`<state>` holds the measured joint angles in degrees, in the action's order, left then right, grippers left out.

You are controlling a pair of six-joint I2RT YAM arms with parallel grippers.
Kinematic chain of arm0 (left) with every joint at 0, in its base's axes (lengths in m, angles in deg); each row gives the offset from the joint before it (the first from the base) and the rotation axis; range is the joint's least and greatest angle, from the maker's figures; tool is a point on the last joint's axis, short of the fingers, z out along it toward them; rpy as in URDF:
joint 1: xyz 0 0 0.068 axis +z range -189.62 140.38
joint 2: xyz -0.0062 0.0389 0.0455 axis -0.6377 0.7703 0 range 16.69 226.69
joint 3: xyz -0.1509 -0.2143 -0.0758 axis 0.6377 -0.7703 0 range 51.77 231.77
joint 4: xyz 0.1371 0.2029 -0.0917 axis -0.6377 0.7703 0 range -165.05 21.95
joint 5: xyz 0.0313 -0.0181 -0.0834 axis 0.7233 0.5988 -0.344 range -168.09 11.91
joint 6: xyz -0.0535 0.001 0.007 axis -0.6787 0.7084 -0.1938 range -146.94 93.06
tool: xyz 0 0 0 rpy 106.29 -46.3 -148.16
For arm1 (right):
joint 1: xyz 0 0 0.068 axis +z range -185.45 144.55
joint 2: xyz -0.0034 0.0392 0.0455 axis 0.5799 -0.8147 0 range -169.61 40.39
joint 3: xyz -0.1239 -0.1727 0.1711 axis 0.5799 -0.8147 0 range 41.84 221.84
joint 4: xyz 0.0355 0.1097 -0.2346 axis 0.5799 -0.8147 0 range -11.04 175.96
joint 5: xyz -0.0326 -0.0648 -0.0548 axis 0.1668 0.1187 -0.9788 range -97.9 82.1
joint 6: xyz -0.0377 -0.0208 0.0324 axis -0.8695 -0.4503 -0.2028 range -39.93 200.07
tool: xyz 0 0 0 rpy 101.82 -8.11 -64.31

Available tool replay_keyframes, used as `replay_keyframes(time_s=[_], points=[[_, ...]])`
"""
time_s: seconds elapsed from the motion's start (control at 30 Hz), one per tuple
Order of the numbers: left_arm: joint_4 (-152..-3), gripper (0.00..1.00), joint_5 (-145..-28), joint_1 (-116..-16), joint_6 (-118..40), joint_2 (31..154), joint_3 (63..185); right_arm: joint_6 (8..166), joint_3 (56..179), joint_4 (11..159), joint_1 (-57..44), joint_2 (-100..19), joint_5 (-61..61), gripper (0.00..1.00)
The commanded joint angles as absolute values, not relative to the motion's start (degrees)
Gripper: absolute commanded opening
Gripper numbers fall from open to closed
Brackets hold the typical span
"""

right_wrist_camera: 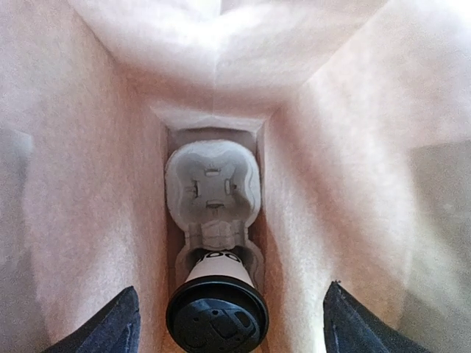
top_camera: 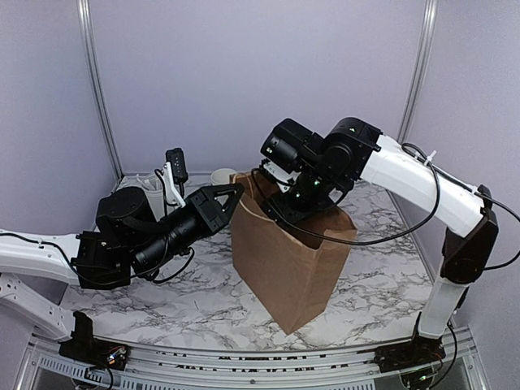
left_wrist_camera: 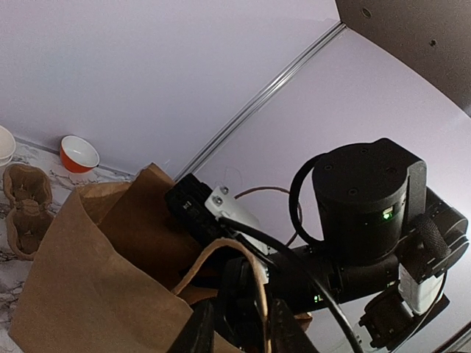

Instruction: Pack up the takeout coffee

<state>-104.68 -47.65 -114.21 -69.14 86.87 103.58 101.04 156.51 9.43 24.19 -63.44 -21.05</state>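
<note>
The takeout coffee [right_wrist_camera: 217, 305], a white cup with dark lettering and a black lid, stands in the near pocket of a grey pulp cup carrier [right_wrist_camera: 213, 184] at the bottom of the brown paper bag [top_camera: 284, 260]. My right gripper [right_wrist_camera: 233, 288] is wide open above the cup, one finger on each side, touching nothing. In the top view its wrist [top_camera: 313, 183] reaches into the bag's mouth. My left gripper [top_camera: 238, 188] is at the bag's left top rim. In the left wrist view its jaws stand close together with the bag's paper handle [left_wrist_camera: 250, 257] between them.
A lidless white cup [top_camera: 221, 175] and a taller white holder [top_camera: 154, 185] stand at the back left. An orange bowl [left_wrist_camera: 79, 153] and a second pulp carrier [left_wrist_camera: 26, 209] lie by the back wall. Purple walls enclose the marble table [top_camera: 195, 301].
</note>
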Motion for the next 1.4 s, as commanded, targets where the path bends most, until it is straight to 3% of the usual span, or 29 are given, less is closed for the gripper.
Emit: replay_keyframes(time_s=[0.0, 0.27, 0.47, 0.8, 1.13, 1.37], points=[[-104.41, 0.32, -47.95, -114.42, -67.84, 85.98, 105.17, 101.77, 160.36, 11.35, 24.84, -60.97, -23.72, 0.82], [-104.41, 0.5, -48.19, -114.42, -65.21, 84.06, 104.79, 100.5, 162.59, 17.86, 24.76, -58.28, -23.62, 0.84], [-104.14, 0.57, -47.9, -114.42, -63.81, 82.78, 104.18, 99.13, 163.87, 22.23, 24.68, -57.69, -22.95, 0.85], [-99.81, 0.99, -46.53, -114.37, -60.44, 77.44, 102.22, 96.48, 160.85, 37.29, 24.45, -52.4, -23.87, 0.89], [-87.08, 0.99, -37.07, -113.61, -58.81, 69.58, 102.22, 95.45, 145.99, 56.58, 22.07, -40.61, -23.82, 1.0], [-72.18, 0.99, -36.48, -104.31, -59.5, 66.74, 106.93, 98.7, 133.35, 62.52, 15.01, -30.84, -20.29, 1.0]])
